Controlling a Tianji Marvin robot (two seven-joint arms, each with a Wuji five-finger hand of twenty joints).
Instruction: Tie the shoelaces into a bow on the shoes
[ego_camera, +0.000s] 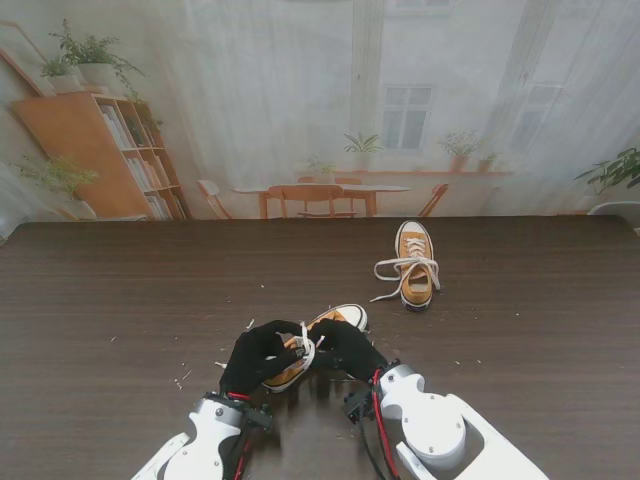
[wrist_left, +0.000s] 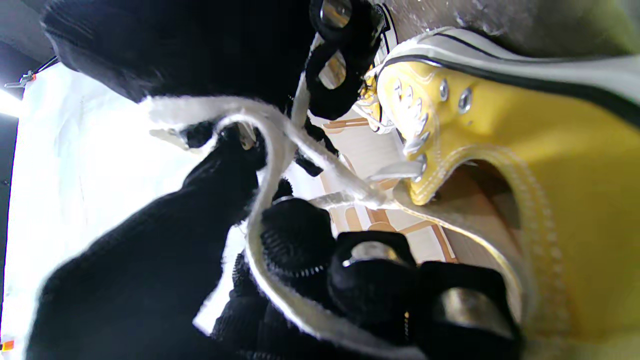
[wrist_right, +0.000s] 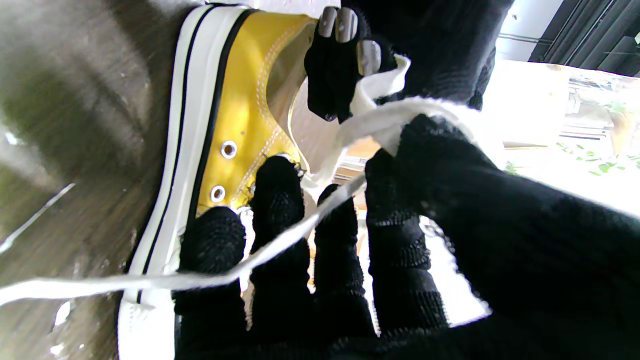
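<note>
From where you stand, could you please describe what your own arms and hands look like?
Both the left hand and the right hand wear black knitted gloves, with bare metal fingertips showing through. The forearm shells are glossy white and rounded, with black wrist joints and red cables running alongside.

The stand camera looks down on the desk (ego_camera: 120, 290) from above. Both wrist cameras sit very close, sharing the near shoe (ego_camera: 335, 320) and lace (wrist_left: 265, 165).

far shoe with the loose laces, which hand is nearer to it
Right. The right hand sits on the near shoe, diagonally nearer the far shoe; the left hand is farther left.
</note>
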